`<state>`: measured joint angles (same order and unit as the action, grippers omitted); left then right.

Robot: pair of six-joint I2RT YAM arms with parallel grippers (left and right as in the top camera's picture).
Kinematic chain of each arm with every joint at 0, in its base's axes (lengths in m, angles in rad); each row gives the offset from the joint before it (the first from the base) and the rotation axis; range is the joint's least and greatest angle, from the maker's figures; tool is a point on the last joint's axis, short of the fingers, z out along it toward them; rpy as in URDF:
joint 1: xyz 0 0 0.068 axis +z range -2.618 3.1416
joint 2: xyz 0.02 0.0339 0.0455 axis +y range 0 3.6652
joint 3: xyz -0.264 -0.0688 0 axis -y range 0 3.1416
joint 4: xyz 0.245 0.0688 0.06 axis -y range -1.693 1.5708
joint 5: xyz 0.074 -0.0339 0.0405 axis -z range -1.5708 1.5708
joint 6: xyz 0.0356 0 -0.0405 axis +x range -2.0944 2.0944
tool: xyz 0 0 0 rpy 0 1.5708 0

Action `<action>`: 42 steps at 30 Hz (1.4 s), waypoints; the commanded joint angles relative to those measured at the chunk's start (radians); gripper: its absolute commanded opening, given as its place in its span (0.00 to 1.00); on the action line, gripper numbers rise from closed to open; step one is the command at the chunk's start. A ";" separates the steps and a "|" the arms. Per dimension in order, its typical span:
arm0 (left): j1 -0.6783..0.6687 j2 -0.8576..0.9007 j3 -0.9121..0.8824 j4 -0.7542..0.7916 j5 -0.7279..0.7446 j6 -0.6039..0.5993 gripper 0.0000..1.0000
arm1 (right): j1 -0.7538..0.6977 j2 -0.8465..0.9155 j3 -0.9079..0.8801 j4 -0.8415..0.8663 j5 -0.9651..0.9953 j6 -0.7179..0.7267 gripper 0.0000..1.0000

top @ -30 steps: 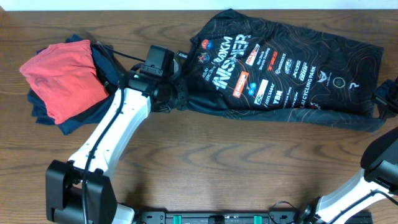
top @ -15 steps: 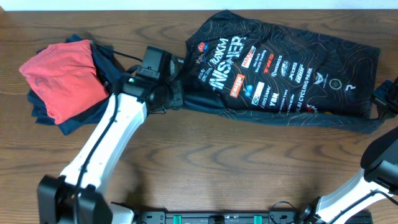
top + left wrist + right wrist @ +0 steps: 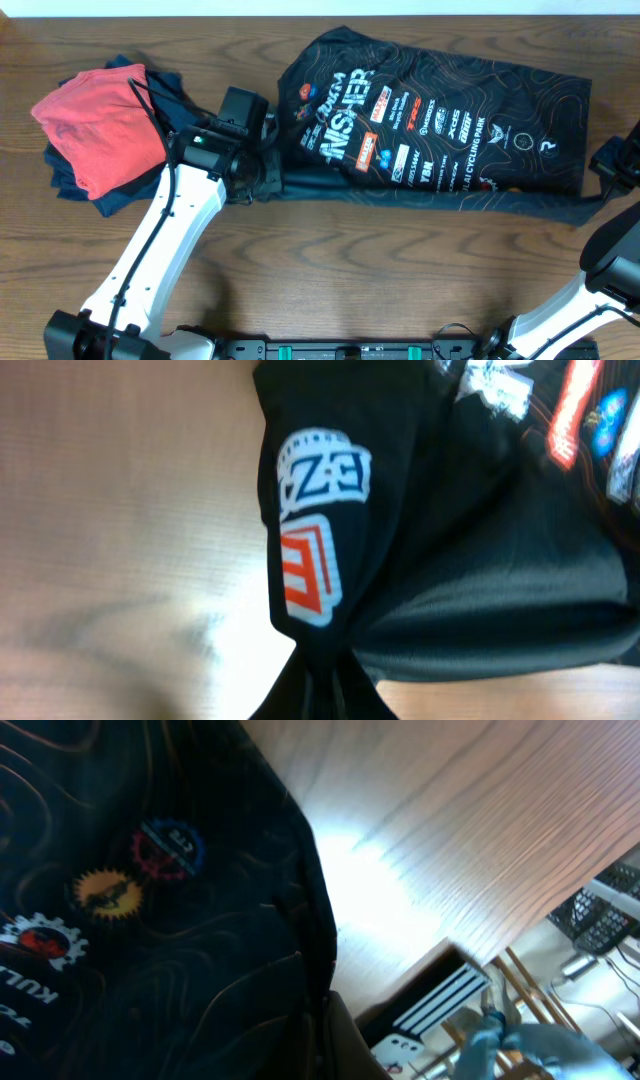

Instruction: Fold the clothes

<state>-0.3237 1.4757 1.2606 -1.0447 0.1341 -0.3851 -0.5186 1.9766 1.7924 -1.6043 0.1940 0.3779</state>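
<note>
The black jersey (image 3: 440,120) lies spread on the worktop (image 3: 400,270) across the upper middle and upper right of the overhead frame, logos up. The left gripper (image 3: 268,178) is at its left edge, jaws closed on a bunched sleeve. The right gripper (image 3: 603,170) is at the jersey's right corner, jaws pinching the cloth. At upper left, a red garment (image 3: 100,130) rests on navy garments (image 3: 125,195).

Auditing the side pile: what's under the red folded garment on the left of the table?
Folded navy garments lie under the red folded garment, their edges showing above, right and below it. How many layers is hidden; the wooden table beneath is covered.
</note>
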 commanded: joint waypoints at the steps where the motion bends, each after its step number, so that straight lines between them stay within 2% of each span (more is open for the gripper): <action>1: 0.003 0.013 -0.026 -0.034 -0.023 0.007 0.06 | 0.000 -0.010 -0.038 0.001 -0.019 -0.036 0.01; 5: 0.003 0.013 -0.089 -0.048 -0.023 0.006 0.06 | -0.021 -0.042 -0.113 0.050 -0.089 -0.074 0.01; 14: 0.003 0.013 -0.233 -0.112 -0.011 -0.097 0.06 | -0.123 -0.206 -0.360 0.189 -0.170 -0.080 0.01; 22: -0.045 -0.013 -0.236 -0.215 0.064 -0.113 0.06 | -0.219 -0.445 -0.545 0.282 -0.183 -0.047 0.01; 28: -0.116 -0.086 -0.236 -0.238 0.011 -0.175 0.06 | -0.247 -0.583 -0.609 0.316 -0.183 -0.041 0.01; 33: -0.105 -0.145 -0.236 -0.121 -0.176 -0.241 0.06 | -0.231 -0.598 -0.611 0.394 -0.231 -0.042 0.01; 42: -0.102 -0.073 -0.236 0.259 -0.222 -0.247 0.06 | -0.140 -0.584 -0.611 0.686 -0.259 -0.041 0.01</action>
<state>-0.4320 1.3621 1.0233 -0.8444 -0.0181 -0.6075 -0.6868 1.3838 1.1824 -0.9649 -0.0616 0.3286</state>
